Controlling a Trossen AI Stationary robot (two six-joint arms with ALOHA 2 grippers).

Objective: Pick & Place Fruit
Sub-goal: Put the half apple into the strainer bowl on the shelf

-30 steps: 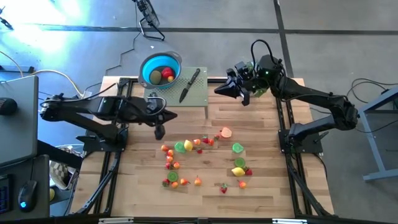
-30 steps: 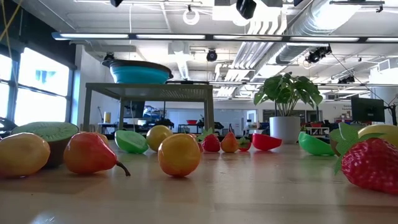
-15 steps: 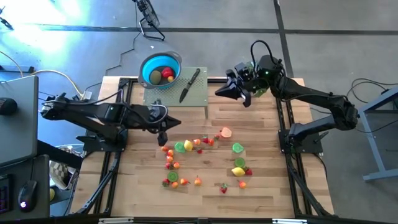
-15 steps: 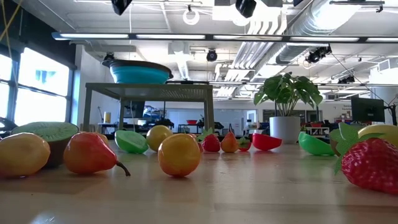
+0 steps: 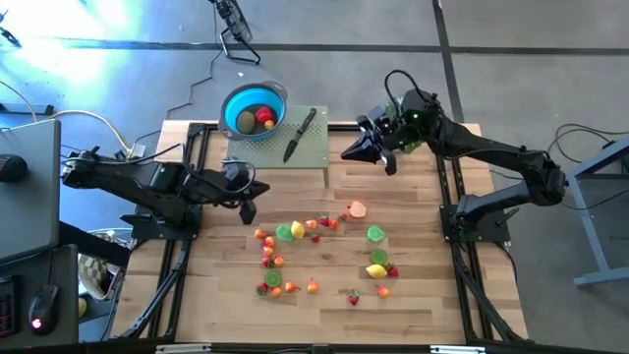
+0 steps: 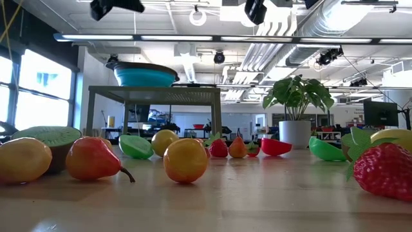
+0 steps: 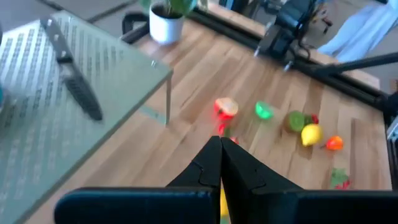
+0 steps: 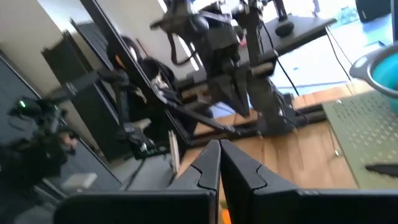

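Observation:
Several small toy fruit pieces (image 5: 297, 230) lie scattered on the wooden table's middle, and they show close up in the low view (image 6: 185, 160). My left gripper (image 5: 248, 213) hangs shut and empty above the table, just beyond the left end of the fruit. Its wrist view shows the shut fingers (image 7: 221, 155) with a lemon (image 7: 310, 134) and a red half (image 7: 226, 107) ahead. My right gripper (image 5: 346, 155) is shut and empty in the air near the table's far edge, pointing toward the left arm.
A blue bowl (image 5: 228, 103) holding a red and a brown piece sits at the far left end of a grey perforated stand (image 5: 314, 149). A black-handled knife (image 5: 300, 135) lies on that stand. A potted plant (image 6: 296, 103) stands at the far right.
My left gripper has sunk a little toward the table and rolled about its own axis, staying shut and empty. My right gripper has tipped slightly in place. The fruit has not moved.

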